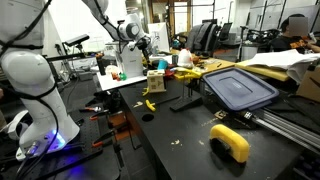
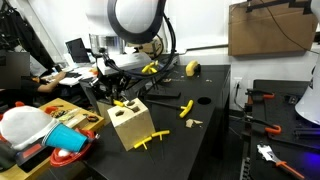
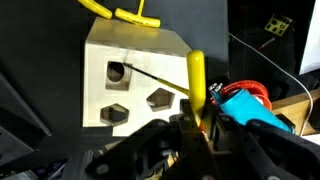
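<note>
1. The yellow-handled tool (image 3: 197, 80) sits in the grip of the end effector (image 3: 196, 128), just above the wooden block (image 3: 140, 45). In the wrist view the handle stands nearly upright.
2. The end effector is closed narrowly on the lower part of the handle.
3. The tool's thin dark shaft slants across the block's face and ends at the round hole (image 3: 117, 72). Whether the tip is inside cannot be determined.
4. Two angular holes (image 3: 160, 98) lie below the round one on the same face.
5. The block stands on the black table (image 2: 205, 150), with the arm over it in both exterior views.
6. Another yellow-handled tool (image 2: 147, 142) lies on the table just beside the block's near corner. A third tool (image 2: 185, 108) lies to the right, apart from the block.
7. A blue cup (image 2: 65, 135) and a red bowl (image 2: 68, 158) sit left of the block.
8. A blue bin lid (image 1: 238, 88) rests well apart from the block, on the right.
</note>
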Motion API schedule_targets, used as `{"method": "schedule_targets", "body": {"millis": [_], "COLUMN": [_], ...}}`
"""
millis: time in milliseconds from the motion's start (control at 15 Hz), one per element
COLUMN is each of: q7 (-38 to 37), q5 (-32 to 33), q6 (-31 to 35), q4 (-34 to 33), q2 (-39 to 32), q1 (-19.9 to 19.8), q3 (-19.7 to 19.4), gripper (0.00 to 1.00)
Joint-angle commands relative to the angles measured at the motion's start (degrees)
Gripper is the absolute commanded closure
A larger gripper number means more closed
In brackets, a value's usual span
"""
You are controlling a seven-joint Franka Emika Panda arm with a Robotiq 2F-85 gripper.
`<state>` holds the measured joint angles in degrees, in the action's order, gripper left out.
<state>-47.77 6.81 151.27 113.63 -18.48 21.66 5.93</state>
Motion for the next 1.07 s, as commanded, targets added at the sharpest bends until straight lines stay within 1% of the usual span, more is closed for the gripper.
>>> {"method": "schedule_targets", "body": {"millis": [0,133,267,333,400,533,600,733,800,933,1000], "q7": [-0.7,-1.6,-3.0,-2.8,-2.8,-1.3,-1.3,-1.1,-1.1,-1.3,-0.9], "q5": [1.5,4.3,8.2,9.8,10.9,11.2,11.3,11.0,10.9,11.1,10.3], "q6": [0.9,1.7,1.1,1.2,2.2,5.1,5.9,7.0,6.8,3.3,0.7], "q4": [1.7,1.9,2.5,2.5,2.8,2.6,2.0,0.3,-0.8,-3.8,-4.9], "q2": [1.0,0.4,0.5,-0.2,-0.8,-2.7,-3.6,-5.7,-6.6,-8.1,-8.1], "q1": [0.4,1.0,2.0,1.9,1.8,1.2,1.4,2.3,3.0,4.8,5.1], "q3": [-0.9,-2.2,-3.6,-4.2,-4.3,-3.8,-3.9,-4.2,-4.6,-5.2,-5.0], "gripper": [0.96,0.96,0.96,0.63,0.58,0.45,0.36,0.22,0.14,0.01,0.00]}}
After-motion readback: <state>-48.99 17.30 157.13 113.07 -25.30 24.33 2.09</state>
